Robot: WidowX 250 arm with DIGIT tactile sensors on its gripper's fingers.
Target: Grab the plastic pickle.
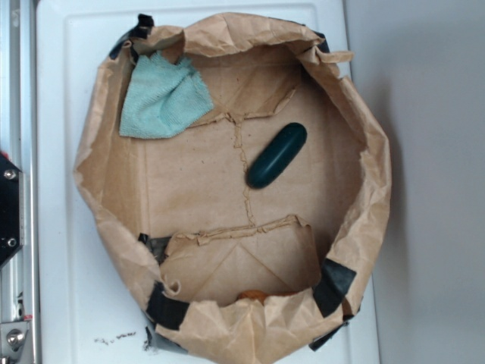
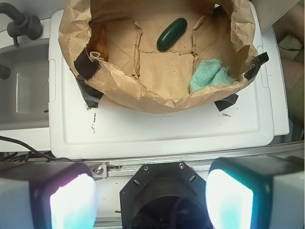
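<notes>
The plastic pickle [image 2: 172, 34] lies well ahead of the wide-apart tool [image 2: 152, 200], slightly right of its centreline, its long axis diagonal to the fingers.

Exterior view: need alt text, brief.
A dark green plastic pickle lies diagonally on the floor of an open brown paper bag seen from above. A light teal cloth is draped at the bag's upper left. No claw is visible.
</notes>
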